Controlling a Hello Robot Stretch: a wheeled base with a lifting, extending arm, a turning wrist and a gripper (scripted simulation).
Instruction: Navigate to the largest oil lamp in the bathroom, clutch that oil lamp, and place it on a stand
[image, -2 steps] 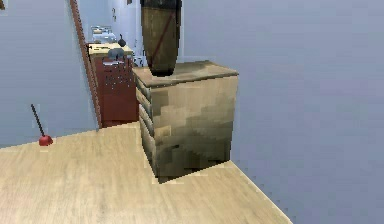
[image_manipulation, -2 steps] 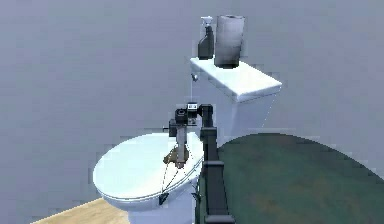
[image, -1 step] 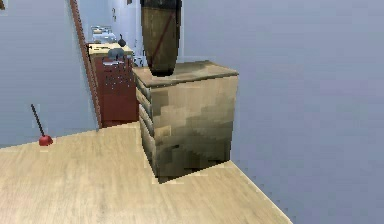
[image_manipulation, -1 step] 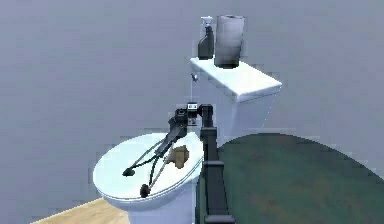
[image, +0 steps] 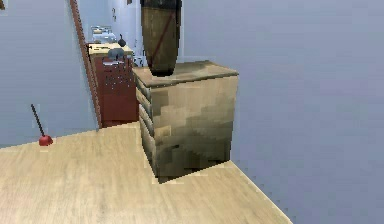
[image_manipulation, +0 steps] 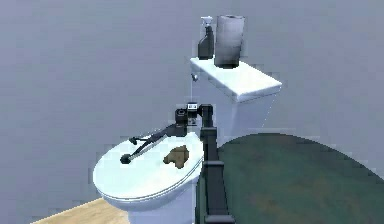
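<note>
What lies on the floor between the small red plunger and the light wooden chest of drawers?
Nothing. In the forward view, the pale wooden floor between the red plunger and the wooden chest of drawers is bare.

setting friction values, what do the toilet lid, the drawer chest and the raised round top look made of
Toilet lid: smooth white with a soft sheen, so glazed ceramic or hard plastic; can't tell which. Drawer chest: tan, mottled grain, matte, likely wood. Raised round top: dark green, flat and dull, material unclear.
</note>
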